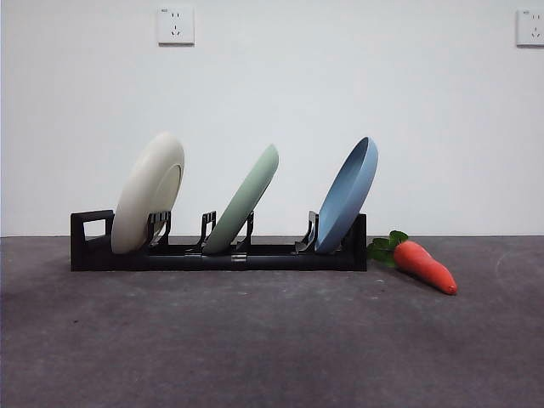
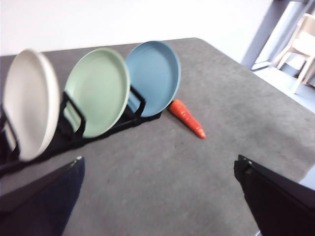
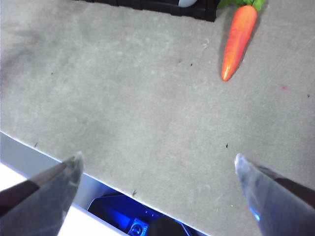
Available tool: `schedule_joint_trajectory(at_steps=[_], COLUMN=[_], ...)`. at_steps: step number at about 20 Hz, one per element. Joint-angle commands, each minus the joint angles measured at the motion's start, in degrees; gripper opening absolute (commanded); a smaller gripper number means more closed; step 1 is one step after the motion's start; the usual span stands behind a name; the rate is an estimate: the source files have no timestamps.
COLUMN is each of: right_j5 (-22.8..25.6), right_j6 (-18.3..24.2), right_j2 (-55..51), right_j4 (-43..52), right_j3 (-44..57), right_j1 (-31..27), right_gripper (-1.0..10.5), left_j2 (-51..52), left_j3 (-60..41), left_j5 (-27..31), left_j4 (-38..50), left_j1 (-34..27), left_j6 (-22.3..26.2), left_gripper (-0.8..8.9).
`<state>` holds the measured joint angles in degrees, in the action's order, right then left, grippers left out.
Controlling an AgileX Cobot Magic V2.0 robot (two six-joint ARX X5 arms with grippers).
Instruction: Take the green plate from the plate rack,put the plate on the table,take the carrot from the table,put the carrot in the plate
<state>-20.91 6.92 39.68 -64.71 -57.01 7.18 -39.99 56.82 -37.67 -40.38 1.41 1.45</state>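
The green plate (image 1: 247, 197) leans in the middle slot of the black plate rack (image 1: 272, 255), between a cream-white plate and a blue plate. It also shows in the left wrist view (image 2: 97, 91). The carrot (image 1: 424, 264) lies on the table (image 1: 255, 340) just right of the rack, leaves toward the rack; it also shows in the left wrist view (image 2: 187, 117) and the right wrist view (image 3: 238, 40). My left gripper (image 2: 160, 184) is open and empty, well back from the rack. My right gripper (image 3: 157, 179) is open and empty over the table's front edge, short of the carrot.
The cream-white plate (image 1: 150, 191) stands at the rack's left end by the loop handle, the blue plate (image 1: 348, 194) at its right end. The table's front edge (image 3: 44, 157) runs under the right gripper. A chair (image 2: 302, 46) stands beyond the table's right side.
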Motion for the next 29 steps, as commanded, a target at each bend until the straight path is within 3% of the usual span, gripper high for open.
schedule_joint_trajectory(at_steps=[1, 9, 13, 19, 26, 29], right_j5=[-0.02, -0.02, 0.0, 0.0, 0.0, -0.02], right_j6=[-0.02, -0.02, -0.02, -0.04, -0.04, -0.17], right_j2=[0.92, 3.17, 3.45, 3.45, 3.8, 4.15], right_j4=[0.33, 0.33, 0.33, 0.31, 0.33, 0.33], right_j3=[-0.26, -0.26, -0.26, -0.26, -0.26, -0.26], right_j1=[0.15, 0.15, 0.15, 0.13, 0.11, 0.11], right_gripper=[6.0, 6.0, 6.0, 6.0, 6.0, 6.0], left_j2=[-5.66, -30.93, -44.13, -60.17, -67.36, -68.91], left_j3=[3.23, 14.49, 18.25, 22.38, 22.4, 22.4], left_j5=[0.85, 17.66, 25.44, 29.9, 32.02, 33.07], left_j4=[3.82, 18.64, 27.54, 36.52, 42.29, 42.75], left_j1=[3.69, 20.96, 25.66, 27.02, 27.02, 27.02], left_j6=[-0.13, 0.83, 1.81, 2.36, 4.63, 4.66], left_gripper=[5.94, 5.94, 5.93, 5.93, 5.92, 4.35])
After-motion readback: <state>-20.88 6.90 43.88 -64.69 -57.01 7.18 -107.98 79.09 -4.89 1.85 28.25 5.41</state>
